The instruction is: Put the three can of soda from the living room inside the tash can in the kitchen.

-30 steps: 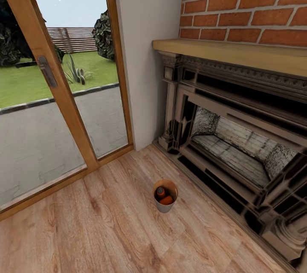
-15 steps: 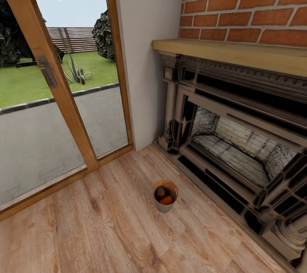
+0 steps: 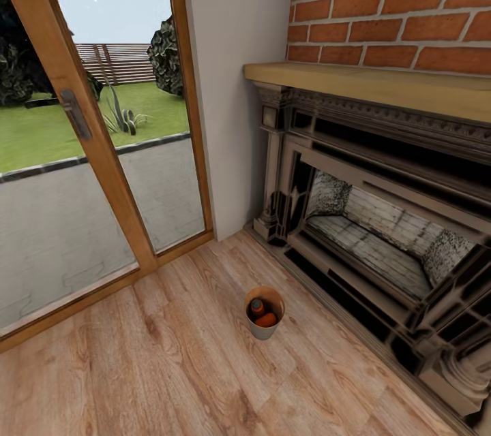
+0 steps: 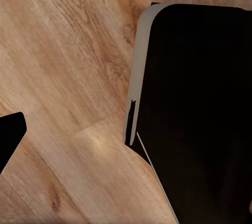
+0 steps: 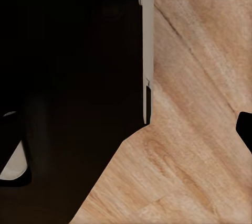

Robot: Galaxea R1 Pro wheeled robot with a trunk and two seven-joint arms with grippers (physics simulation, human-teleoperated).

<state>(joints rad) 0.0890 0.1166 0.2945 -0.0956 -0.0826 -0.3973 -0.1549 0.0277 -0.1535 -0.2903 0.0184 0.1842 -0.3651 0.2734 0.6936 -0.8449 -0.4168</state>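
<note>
The bin (image 3: 264, 317) stands on the wood floor (image 3: 170, 368), just in front of the brick fireplace (image 3: 382, 231) and not far from the glass door (image 3: 88, 150). So it is in the living room, not in the kitchen. Inside it I can see two orange cans: an upright one (image 3: 257, 307) and a lying one (image 3: 267, 320). A third, dark can may be under them, but the bin's wall hides the bottom, so I cannot tell.

My judgement is that the collecting part is mostly done, at least two cans are already in the bin. What remains is to confirm the third can and, probably, to bring the bin to the kitchen.

The bin stands upright with its open mouth to the ceiling, so its long axis is vertical. The upright can has its top up and leans a little against the wall. The lying can has its long axis about level, across the bin.

Both wrist views show wood floor and dark parts of the robot body. Whether the left and right fingers are spread or pressed together, I cannot tell.
</note>
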